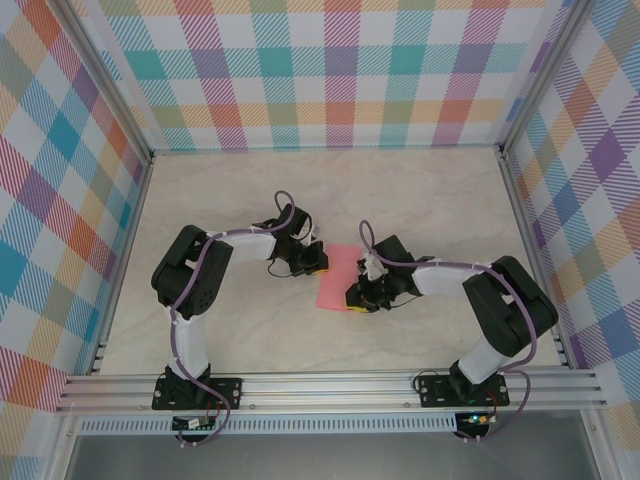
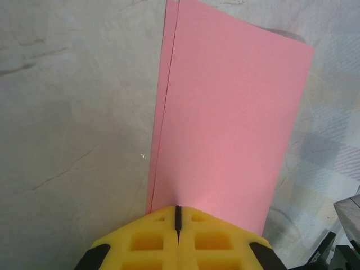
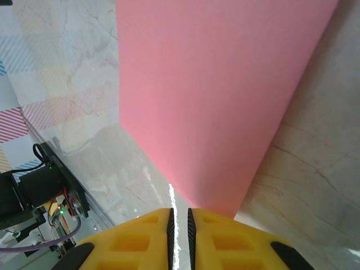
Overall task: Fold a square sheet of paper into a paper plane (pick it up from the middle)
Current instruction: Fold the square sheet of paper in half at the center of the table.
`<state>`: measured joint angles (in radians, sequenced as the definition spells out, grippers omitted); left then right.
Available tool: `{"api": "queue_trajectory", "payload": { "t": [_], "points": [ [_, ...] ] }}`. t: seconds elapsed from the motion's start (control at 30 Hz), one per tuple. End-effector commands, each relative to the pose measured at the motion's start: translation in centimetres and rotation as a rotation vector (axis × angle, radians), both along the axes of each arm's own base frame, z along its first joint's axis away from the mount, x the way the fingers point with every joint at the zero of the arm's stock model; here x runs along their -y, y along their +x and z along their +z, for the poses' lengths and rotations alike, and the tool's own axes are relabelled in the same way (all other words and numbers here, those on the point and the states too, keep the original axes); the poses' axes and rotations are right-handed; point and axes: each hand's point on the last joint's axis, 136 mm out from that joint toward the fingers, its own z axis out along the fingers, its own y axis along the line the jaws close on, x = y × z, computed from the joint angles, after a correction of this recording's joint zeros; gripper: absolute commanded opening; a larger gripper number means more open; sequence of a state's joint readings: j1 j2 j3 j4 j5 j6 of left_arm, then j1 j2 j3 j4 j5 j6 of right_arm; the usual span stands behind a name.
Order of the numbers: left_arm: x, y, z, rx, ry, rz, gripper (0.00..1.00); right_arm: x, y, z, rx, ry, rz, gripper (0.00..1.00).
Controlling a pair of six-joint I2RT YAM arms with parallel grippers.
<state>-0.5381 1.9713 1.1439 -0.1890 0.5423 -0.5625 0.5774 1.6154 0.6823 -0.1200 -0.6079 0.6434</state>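
Marble table, folded pink sheet centred

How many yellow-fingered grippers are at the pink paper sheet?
2. The left gripper is at the upper left edge of the folded salmon-pink paper sheet; the right gripper is at its lower right corner.

Pale marbled tabletop; pastel plaid walls on three sides; aluminium rail at near edge.

Pink paper folded double (edges offset), flat.
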Motion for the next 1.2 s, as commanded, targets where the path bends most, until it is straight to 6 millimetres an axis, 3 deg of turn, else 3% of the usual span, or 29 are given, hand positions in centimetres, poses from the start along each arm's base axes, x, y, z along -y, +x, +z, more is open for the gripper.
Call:
{"api": "queue_trajectory", "payload": {
  "t": [0.0,0.2,0.37,0.47,0.63,0.7,0.87,1.17],
  "points": [
    [-1.9,-2.7,-3.4,-0.126,0.112,0.001,0.00,0.2,-0.2,-1.7,-0.016,-0.031,0.001,0.16],
    [-1.9,-2.8,-3.2,-0.126,0.112,0.000,0.00,1.5,-1.2,-3.7,-0.013,-0.098,0.017,0.15],
    [-1.7,-2.7,-2.6,-0.118,0.096,0.002,0.00,0.9,-0.4,-1.2,0.055,-0.045,0.019,0.16],
    [-0.4,-2.0,-0.2,-0.081,0.004,0.010,0.01,1.1,0.9,0.9,0.145,-0.049,-0.014,0.20],
    [-0.1,-1.0,4.5,0.019,-0.036,0.019,0.21,2.7,3.7,2.3,0.253,-0.176,-0.123,0.30],
    [-0.8,-1.0,5.4,0.048,-0.009,0.034,0.29,2.9,4.5,2.4,0.260,-0.205,-0.141,0.36],
    [-2.9,-2.0,4.8,0.037,0.035,0.095,0.44,2.4,5.5,2.0,0.209,-0.241,-0.164,0.42],
    [-1.5,-2.7,3.6,-0.022,-0.078,0.070,0.47,2.1,6.4,1.4,0.173,-0.254,-0.215,0.39]
  ]
}}
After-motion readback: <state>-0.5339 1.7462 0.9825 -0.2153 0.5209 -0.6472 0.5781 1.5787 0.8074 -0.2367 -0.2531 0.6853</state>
